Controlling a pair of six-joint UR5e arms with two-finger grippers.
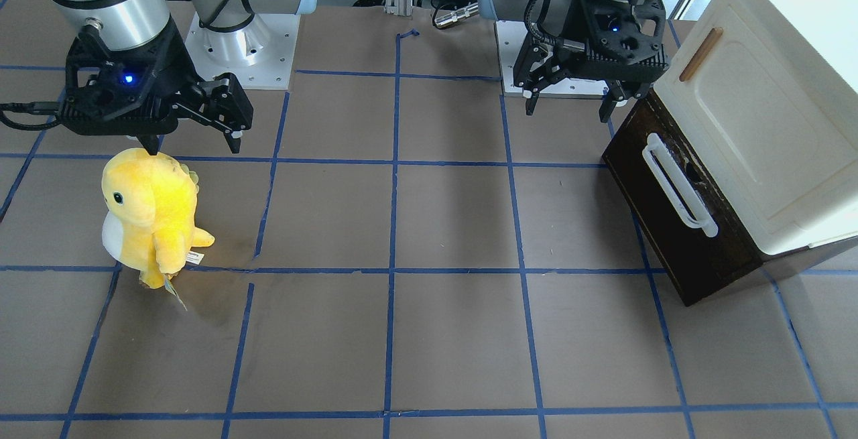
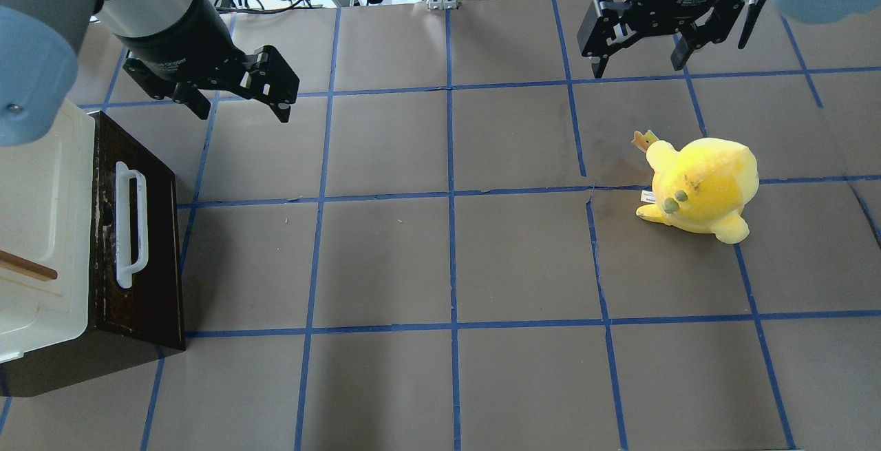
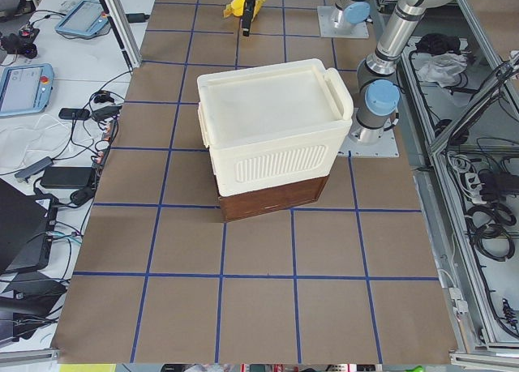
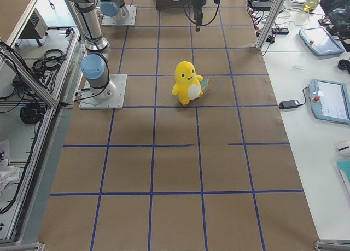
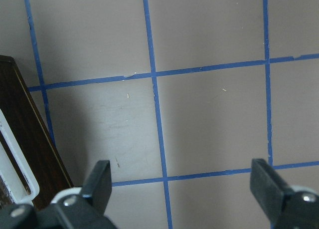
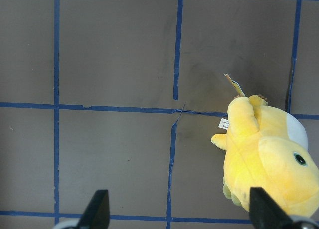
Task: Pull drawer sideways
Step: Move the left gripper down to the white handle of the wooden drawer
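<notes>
So the drawer [image 1: 660,224] is at the end of the bench [image 1: 456,224] on the robot's left; it's the dark brown bit at the bottom of a cream cabinet [image 1: 757,124], with a long white bar handle [image 1: 678,187] across its front, and that front faces the middle of the bench; from the camera at that end the brown part sits roughly flush under the cream box, so I can't really say how far out it is. There's also a small brown wooden handle [image 1: 700,55] on the cream panel above.

Left hand [image 1: 568,105] hangs in the air just beside the drawer's corner nearest the robot; fingers spread wide, nothing between them; its own camera shows bare bench under it and the drawer edge with the white bar off at one side, so it's near but not touching.

Right hand [image 1: 193,145] is well away at the other end, also spread wide and holding nothing; it hovers above the bench on the drawer's side of a yellow plush toy [image 1: 151,211], which stands upright on the blue tape grid; the toy has a white belly and a little tag hanging off it.
</notes>
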